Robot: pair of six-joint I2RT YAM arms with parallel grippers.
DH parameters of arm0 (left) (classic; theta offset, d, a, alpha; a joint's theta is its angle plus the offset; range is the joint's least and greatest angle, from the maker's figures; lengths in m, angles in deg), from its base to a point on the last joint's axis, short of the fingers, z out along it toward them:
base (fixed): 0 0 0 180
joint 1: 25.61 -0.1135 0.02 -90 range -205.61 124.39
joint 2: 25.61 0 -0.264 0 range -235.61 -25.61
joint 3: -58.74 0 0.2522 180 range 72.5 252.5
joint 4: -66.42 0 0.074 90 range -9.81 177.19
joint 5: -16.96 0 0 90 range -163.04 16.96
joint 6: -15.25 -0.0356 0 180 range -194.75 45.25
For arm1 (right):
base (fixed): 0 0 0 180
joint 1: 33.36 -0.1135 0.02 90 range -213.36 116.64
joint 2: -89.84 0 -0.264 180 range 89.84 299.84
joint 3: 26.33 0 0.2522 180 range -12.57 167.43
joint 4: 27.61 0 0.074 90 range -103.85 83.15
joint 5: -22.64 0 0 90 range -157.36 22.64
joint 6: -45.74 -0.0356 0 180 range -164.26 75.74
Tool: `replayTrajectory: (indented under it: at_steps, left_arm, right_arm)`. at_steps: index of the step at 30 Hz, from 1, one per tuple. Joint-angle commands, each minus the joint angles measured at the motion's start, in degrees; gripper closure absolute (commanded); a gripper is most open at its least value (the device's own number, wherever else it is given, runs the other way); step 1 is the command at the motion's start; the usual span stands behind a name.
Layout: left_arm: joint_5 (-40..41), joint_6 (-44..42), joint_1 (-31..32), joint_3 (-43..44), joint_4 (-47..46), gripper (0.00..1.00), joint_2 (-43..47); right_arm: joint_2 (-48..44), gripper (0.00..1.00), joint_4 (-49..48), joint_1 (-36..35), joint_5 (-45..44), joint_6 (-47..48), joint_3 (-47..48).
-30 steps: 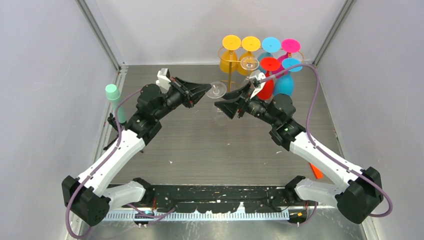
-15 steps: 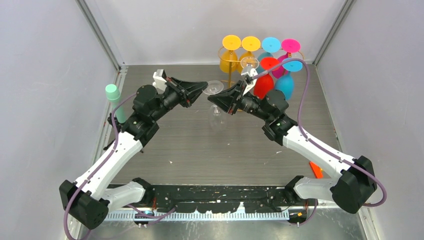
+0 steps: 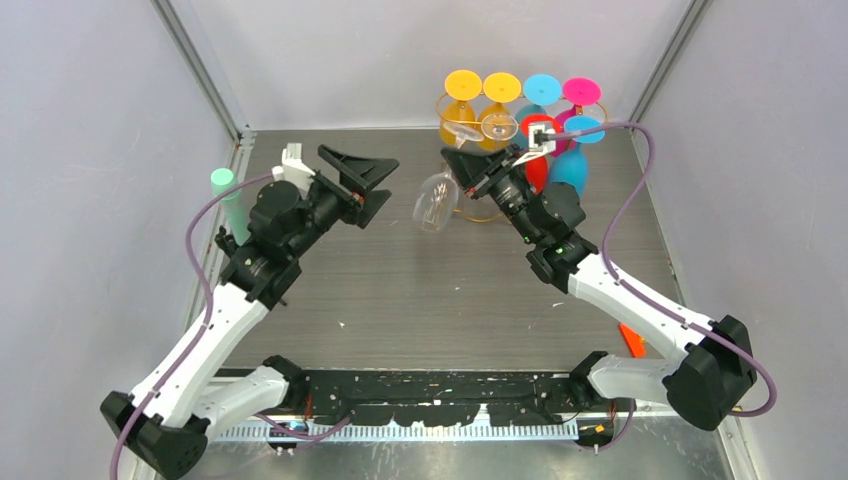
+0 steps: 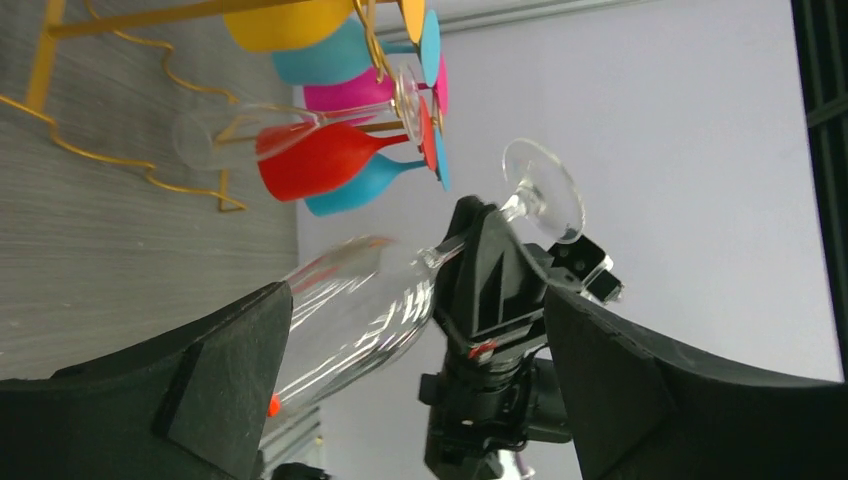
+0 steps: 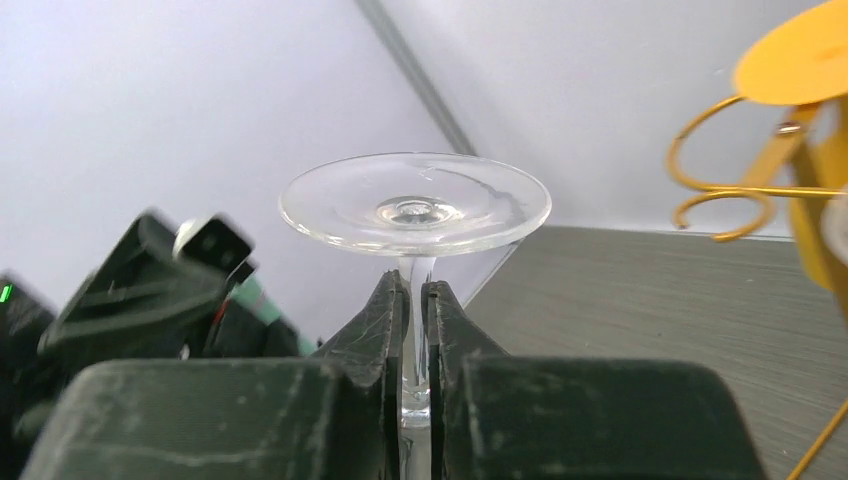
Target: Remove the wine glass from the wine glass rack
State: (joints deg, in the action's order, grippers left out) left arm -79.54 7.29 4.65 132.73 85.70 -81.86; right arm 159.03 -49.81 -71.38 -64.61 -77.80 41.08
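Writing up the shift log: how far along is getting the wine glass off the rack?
Done: the clear wine glass hangs free of the gold rack. In hand: the right gripper is shut on its stem; the left gripper stands open beside it. Left: probably setting it on the table.

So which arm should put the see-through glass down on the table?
The right arm. Its claw is shut on the stem of the glass, so it can simply lower it. The left claw is open and holds nothing.
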Motion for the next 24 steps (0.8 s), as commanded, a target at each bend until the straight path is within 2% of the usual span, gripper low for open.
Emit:
replayTrajectory:
  at_steps: [1, 5, 11, 14, 17, 20, 24]
  left_arm:
    - [5.19, -8.64, 0.06, -2.84, 2.69, 0.00, 4.63]
    - [0.65, -12.32, 0.06, -4.83, 0.49, 0.00, 6.62]
    - [-4.69, -14.02, 0.06, -6.53, -1.31, 0.00, 8.65]
    - [-8.79, -11.38, 0.06, -7.64, -7.61, 0.00, 8.68]
    - [-11.21, -7.28, 0.06, -7.63, -9.96, 0.07, 8.04]
    - [-12.64, -4.00, 0.06, -7.79, -12.15, 0.20, 7.30]
    - [-12.55, -0.09, 0.06, -8.65, -14.39, 0.29, 5.41]
  right_arm:
    - [-4.37, 1.00, -4.53, 0.05, -17.24, -7.38, -0.23]
    - [-4.64, 1.00, -0.39, 0.06, -25.97, -18.29, 0.18]
    - [-0.82, 1.00, -1.30, -0.23, -26.53, -34.31, 1.25]
    - [1.46, 1.00, -3.29, -0.56, -26.41, -38.46, 1.55]
    - [3.35, 1.00, -4.94, -1.11, -24.93, -40.77, 2.09]
    - [4.61, 1.00, -6.04, -1.65, -24.00, -38.68, 2.69]
    - [5.35, 1.00, -9.31, -2.19, -24.01, -36.22, 1.85]
